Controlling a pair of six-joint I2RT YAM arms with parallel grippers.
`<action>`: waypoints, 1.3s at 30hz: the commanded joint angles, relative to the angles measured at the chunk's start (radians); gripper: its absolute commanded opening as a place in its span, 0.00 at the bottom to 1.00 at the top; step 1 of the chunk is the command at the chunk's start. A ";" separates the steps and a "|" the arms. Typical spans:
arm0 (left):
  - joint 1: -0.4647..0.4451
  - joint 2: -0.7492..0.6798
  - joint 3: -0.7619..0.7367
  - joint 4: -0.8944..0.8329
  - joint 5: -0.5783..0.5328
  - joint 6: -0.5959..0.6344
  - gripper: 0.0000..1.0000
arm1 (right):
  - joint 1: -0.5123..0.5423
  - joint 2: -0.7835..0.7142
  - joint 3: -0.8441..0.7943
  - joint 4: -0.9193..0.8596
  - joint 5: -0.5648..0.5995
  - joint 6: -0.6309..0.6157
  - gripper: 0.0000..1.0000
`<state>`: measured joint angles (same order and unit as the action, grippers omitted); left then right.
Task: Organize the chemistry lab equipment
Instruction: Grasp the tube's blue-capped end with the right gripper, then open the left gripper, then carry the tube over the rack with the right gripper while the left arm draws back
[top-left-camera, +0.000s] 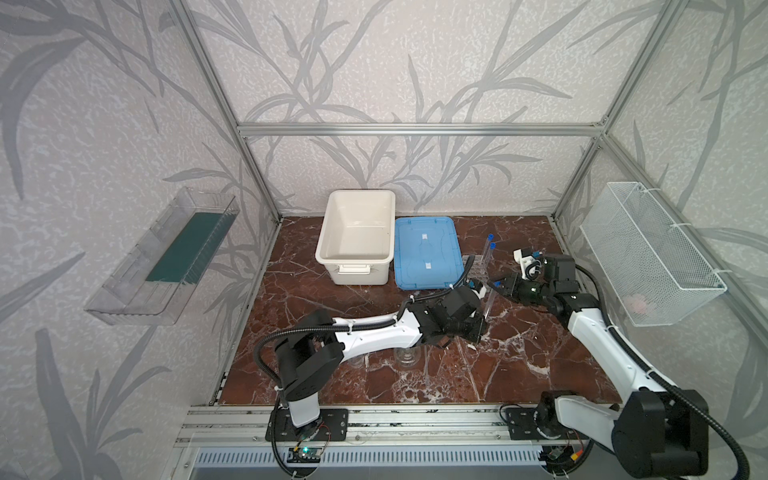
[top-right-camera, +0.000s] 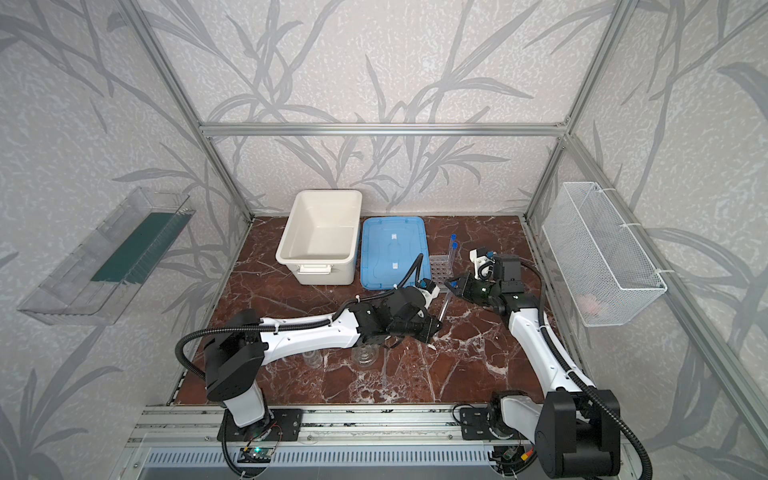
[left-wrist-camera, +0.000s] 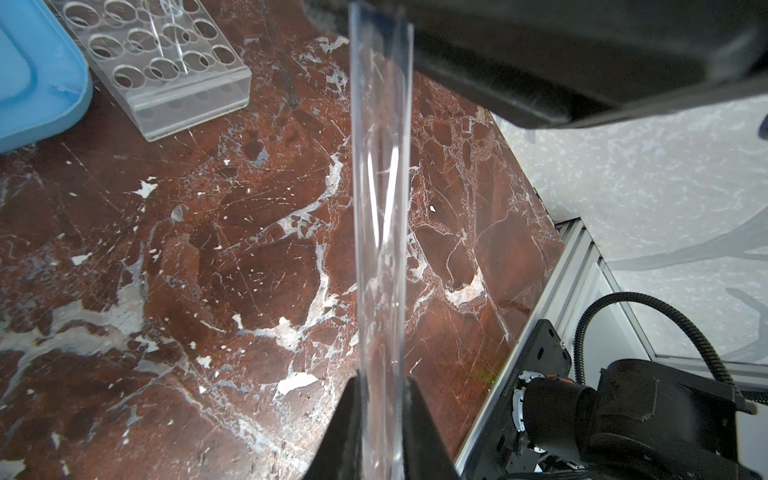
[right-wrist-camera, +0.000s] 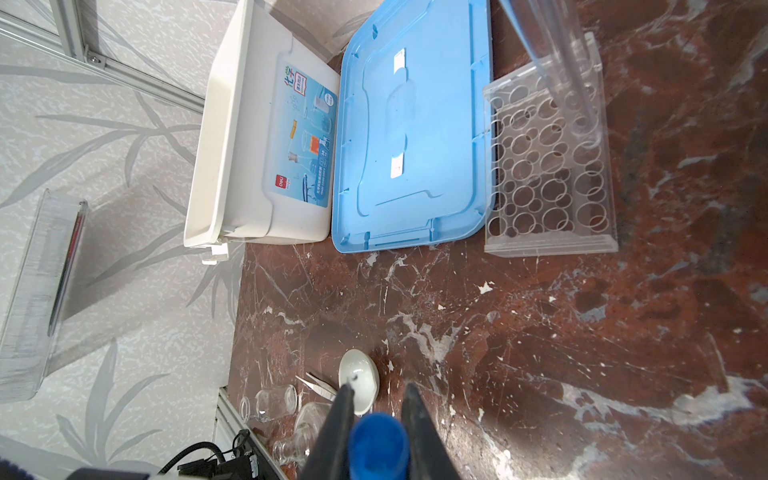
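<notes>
A clear blue-capped test tube (top-left-camera: 488, 303) (left-wrist-camera: 380, 208) hangs tilted above the marble table, held at both ends. My left gripper (top-left-camera: 481, 323) (left-wrist-camera: 382, 415) is shut on its lower clear end. My right gripper (top-left-camera: 500, 286) (right-wrist-camera: 379, 388) is shut on its blue cap (right-wrist-camera: 378, 444). The clear grid rack (top-left-camera: 478, 266) (right-wrist-camera: 548, 166) stands just behind, next to the blue lid, with two blue-capped tubes (top-left-camera: 490, 253) upright in it. Two small glass vessels (top-left-camera: 405, 357) (right-wrist-camera: 270, 403), a small white dish (right-wrist-camera: 358, 380) and metal tweezers (right-wrist-camera: 318, 384) lie near the front, partly hidden under my left arm.
A white tub (top-left-camera: 357, 232) stands at the back with its blue lid (top-left-camera: 426, 253) flat beside it. A wire basket (top-left-camera: 648, 253) hangs on the right wall and a clear shelf (top-left-camera: 166, 257) on the left wall.
</notes>
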<state>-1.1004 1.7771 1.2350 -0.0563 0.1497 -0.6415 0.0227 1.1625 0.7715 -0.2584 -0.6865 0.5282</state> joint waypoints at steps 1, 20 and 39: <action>-0.004 -0.007 0.015 0.010 -0.002 -0.013 0.19 | 0.005 -0.015 -0.015 0.004 -0.001 0.001 0.18; 0.041 -0.059 0.147 -0.152 -0.226 -0.257 0.99 | 0.010 -0.155 -0.051 0.156 0.433 -0.089 0.15; 0.172 0.075 0.215 -0.124 -0.146 -0.119 0.99 | 0.190 0.088 -0.062 0.735 0.873 -0.356 0.14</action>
<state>-0.9310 1.8217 1.3964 -0.1589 -0.0006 -0.8036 0.1833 1.2106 0.6666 0.3363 0.1047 0.2535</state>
